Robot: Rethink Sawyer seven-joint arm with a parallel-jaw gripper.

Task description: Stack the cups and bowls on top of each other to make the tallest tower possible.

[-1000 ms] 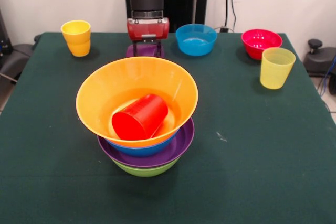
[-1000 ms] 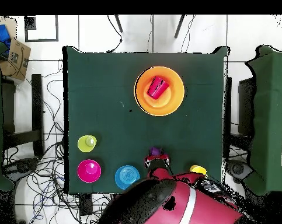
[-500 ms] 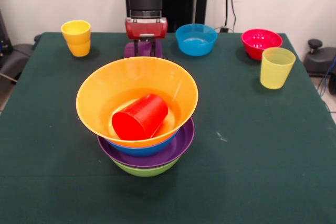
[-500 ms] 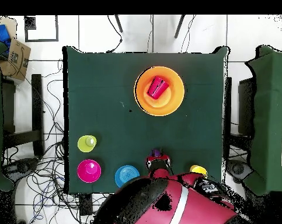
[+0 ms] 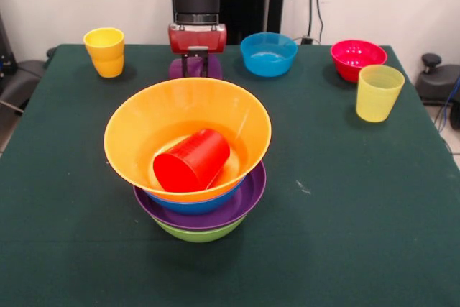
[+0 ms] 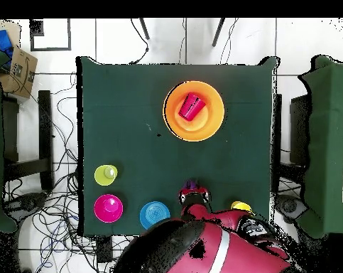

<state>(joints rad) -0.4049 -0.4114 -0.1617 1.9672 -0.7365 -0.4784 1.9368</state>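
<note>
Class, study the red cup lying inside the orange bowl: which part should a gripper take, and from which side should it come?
Probably the red cup by its curved sidewall, from straight above. It lies tipped on its side in the orange bowl, whose high flared walls block any sideways approach.

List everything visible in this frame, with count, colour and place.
Tower: 1, green, purple, blue bowls under a wide orange bowl, table centre.
Red cup: 1, lying on its side in the orange bowl.
Purple bowl: 1, under the gripper.
Orange-yellow cup: 1, far corner.
Pale yellow cup: 1, beside the red-pink bowl.
Blue small bowl: 1, far edge.
Red-pink bowl: 1, far edge.
Table: 1, dark green.
Gripper: 1, red and black, over the purple bowl.
</note>
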